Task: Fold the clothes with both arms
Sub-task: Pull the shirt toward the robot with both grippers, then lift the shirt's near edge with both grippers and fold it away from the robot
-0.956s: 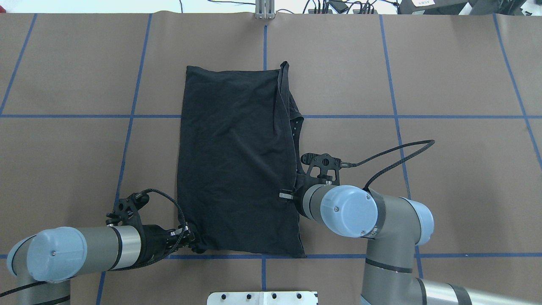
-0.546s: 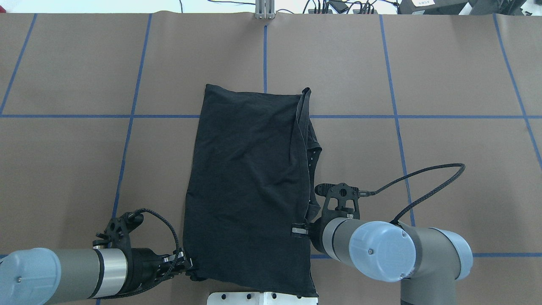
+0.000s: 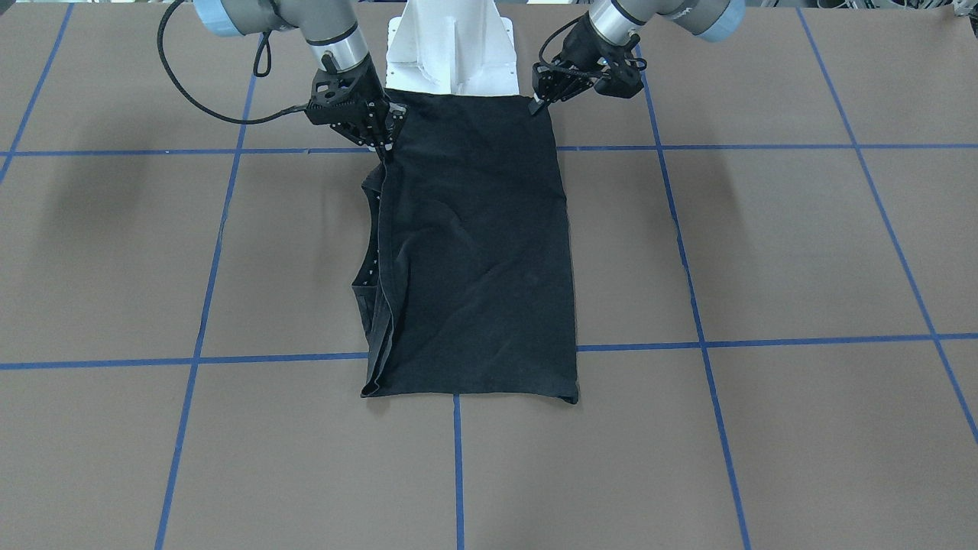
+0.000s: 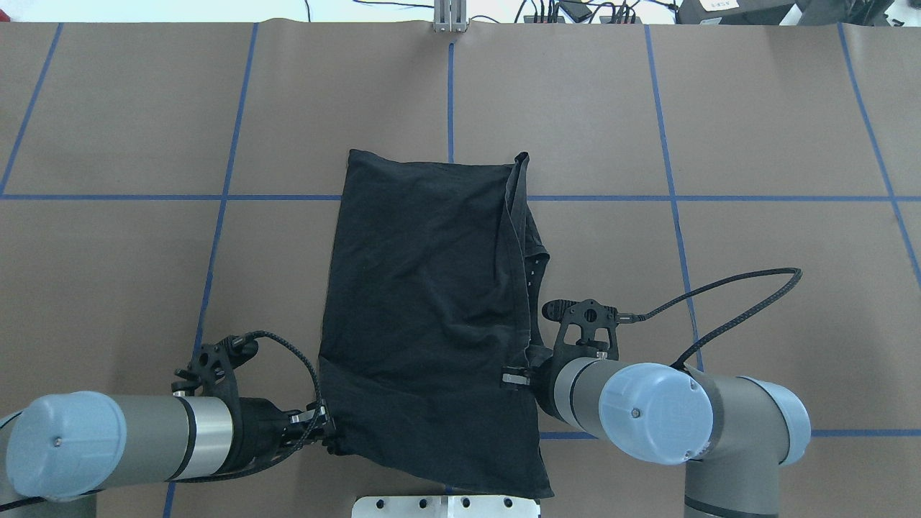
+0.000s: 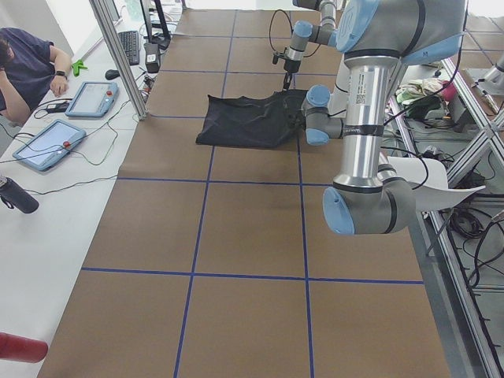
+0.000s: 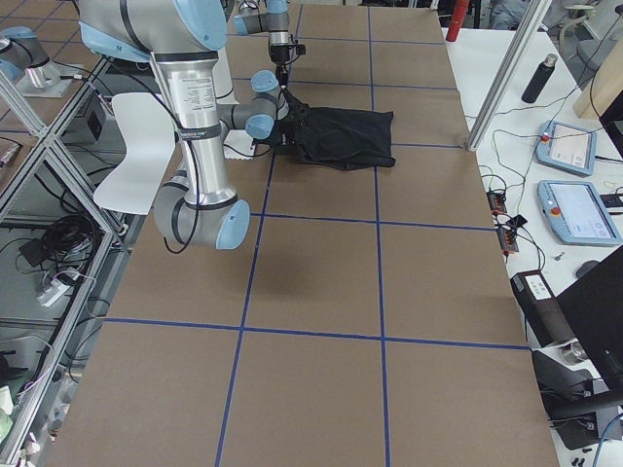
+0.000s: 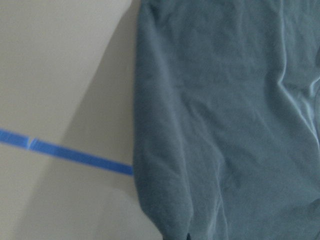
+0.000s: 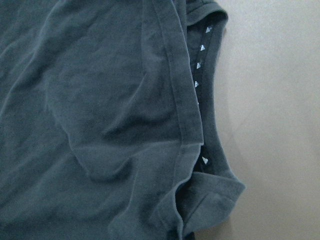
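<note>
Brown blue-taped table [image 4: 108, 288] bears black T-shirt [image 4: 424, 288], left fingers [image 4: 317, 416] and right fingers [image 4: 515, 376] pinching it

the overhead camera looked forward and down on the table [image 4: 755, 129] from above the white base [image 4: 446, 506] at its bottom centre, while the front-facing one faced back steeply, that base at its top centre. two side cameras stood far back at the table's ends, and both wrist cameras sat close over the black t-shirt [image 4: 424, 302], shared by every view.
</note>
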Robot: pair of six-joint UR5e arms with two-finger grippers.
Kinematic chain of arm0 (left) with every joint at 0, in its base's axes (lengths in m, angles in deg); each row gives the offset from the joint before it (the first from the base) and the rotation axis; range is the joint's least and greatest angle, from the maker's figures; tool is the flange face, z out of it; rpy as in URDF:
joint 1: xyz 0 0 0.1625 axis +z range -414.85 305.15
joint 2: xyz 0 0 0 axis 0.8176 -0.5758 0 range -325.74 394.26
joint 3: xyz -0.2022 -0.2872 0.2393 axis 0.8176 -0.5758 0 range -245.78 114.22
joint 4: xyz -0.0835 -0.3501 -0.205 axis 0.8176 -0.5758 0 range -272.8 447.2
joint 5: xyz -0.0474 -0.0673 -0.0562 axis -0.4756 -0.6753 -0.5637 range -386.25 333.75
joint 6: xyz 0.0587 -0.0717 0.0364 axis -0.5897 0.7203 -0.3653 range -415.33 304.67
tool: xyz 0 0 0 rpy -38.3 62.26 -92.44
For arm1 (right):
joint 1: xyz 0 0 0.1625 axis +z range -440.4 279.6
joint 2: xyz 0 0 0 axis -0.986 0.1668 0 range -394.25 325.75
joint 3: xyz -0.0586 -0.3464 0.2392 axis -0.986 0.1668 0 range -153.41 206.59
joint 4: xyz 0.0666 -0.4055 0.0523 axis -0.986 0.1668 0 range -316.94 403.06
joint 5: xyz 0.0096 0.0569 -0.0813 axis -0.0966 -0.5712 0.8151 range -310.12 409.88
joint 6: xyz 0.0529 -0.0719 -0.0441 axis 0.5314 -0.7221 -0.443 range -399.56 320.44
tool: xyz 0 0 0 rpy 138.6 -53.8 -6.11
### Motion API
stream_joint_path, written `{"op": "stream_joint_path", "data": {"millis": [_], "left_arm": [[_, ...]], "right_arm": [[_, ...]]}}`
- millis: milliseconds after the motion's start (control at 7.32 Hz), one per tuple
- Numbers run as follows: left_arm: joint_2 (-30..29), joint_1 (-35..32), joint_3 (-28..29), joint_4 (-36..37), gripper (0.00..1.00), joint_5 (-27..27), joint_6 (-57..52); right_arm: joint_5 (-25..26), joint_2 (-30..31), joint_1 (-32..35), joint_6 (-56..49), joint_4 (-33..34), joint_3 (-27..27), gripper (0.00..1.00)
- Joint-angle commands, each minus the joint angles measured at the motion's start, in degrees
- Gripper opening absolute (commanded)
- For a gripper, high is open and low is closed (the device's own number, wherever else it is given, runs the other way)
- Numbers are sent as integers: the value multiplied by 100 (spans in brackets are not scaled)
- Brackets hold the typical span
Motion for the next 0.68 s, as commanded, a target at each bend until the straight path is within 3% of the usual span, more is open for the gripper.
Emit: {"op": "stream_joint_path", "data": {"millis": [0, 273, 546], "left_arm": [[-603, -632, 164, 633, 0, -52, -611], [-1498, -1107, 655, 1388, 0, -70, -867], [-1643, -1730, 807, 1506, 0, -402, -1272]], "right_arm": [[2, -516, 401, -14, 6, 548, 0], [-33, -903, 743, -32, 14, 936, 0], [-33, -932, 964, -40, 14, 973, 0]]}}
